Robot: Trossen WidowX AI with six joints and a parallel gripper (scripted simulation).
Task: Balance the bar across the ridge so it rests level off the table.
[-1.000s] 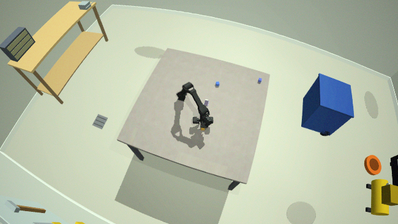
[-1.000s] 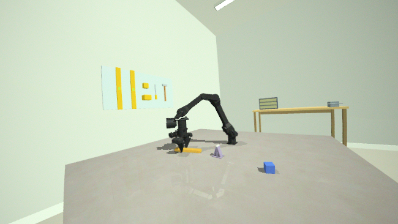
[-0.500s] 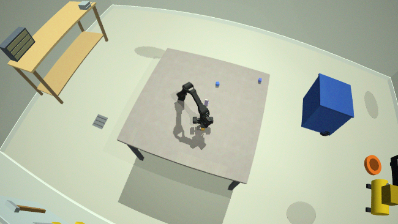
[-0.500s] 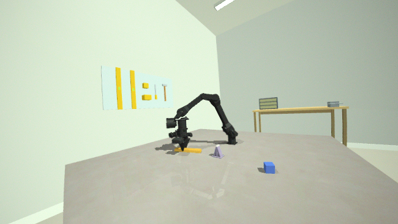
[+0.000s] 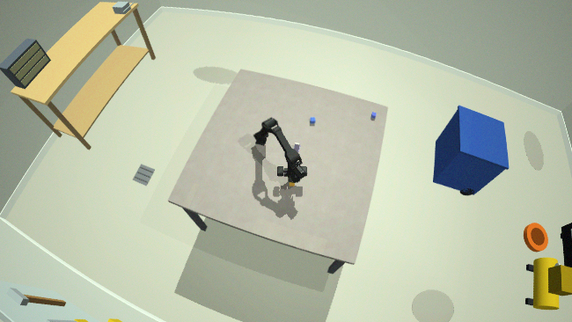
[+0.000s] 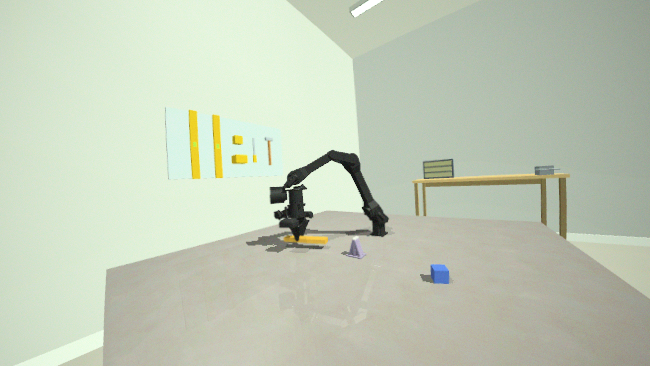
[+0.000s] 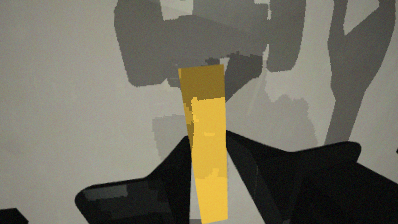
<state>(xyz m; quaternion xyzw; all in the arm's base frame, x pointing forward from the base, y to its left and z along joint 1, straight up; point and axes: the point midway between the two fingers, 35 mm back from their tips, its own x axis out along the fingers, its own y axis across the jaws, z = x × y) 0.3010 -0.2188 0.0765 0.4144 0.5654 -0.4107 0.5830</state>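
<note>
The yellow bar (image 5: 291,184) (image 6: 315,240) (image 7: 210,150) is between the fingertips of my gripper (image 6: 298,238) (image 7: 206,137), which is shut on it. In the wrist view the bar runs lengthwise between the two black fingers. In the exterior view it looks about level, with its shadow a little below it, so it is just above the table. The ridge (image 5: 297,146) (image 6: 355,248), a small pale purple wedge with a narrow top, stands upright on the table, apart from the bar. It is not in the wrist view.
A blue cube (image 5: 312,120) lies on the table (image 5: 246,97) beyond the ridge, and a second blue cube (image 5: 373,115) is near the table's corner. The exterior view shows one blue cube (image 6: 440,274) in front of the ridge. The arm's base stands on the table.
</note>
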